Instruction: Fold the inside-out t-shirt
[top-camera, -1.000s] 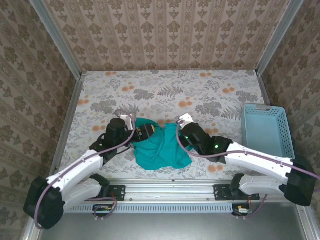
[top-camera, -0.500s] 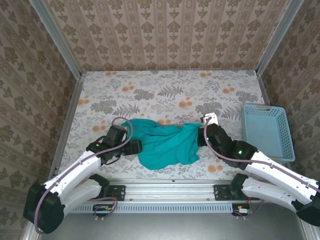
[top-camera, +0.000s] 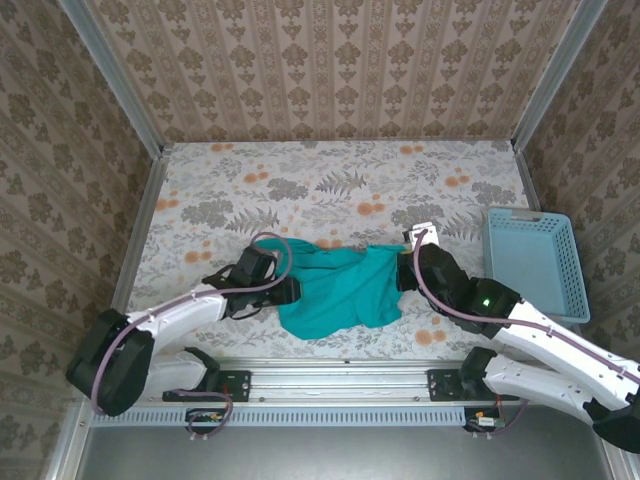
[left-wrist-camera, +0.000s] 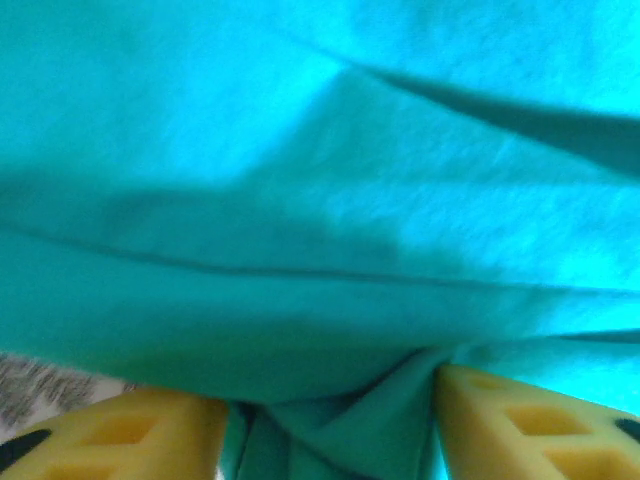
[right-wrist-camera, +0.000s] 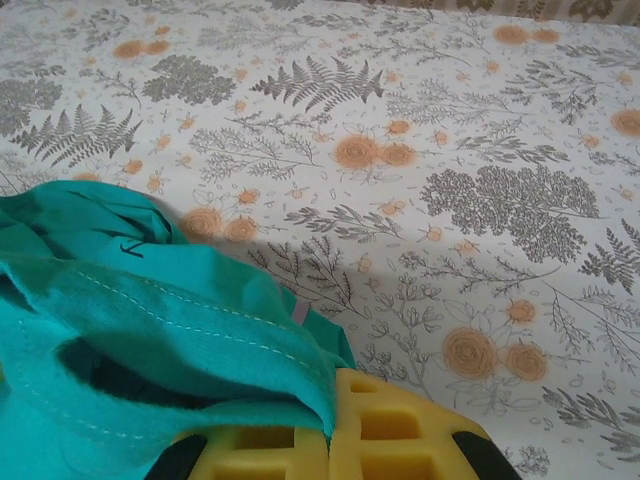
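shirt (top-camera: 345, 295): I see it bunched between both grippers
left gripper (left-wrist-camera: 335, 425): jaws apart, fold between them; grip unclear to me
right gripper (right-wrist-camera: 330, 440): pinching shirt's edge

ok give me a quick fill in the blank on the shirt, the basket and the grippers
1. The right gripper is shut on the ____.
2. The light-blue basket stands at the table's ____ edge.
3. Teal fabric fills the gap between the left gripper's ____ fingers.
Missing words: t-shirt; right; yellow.
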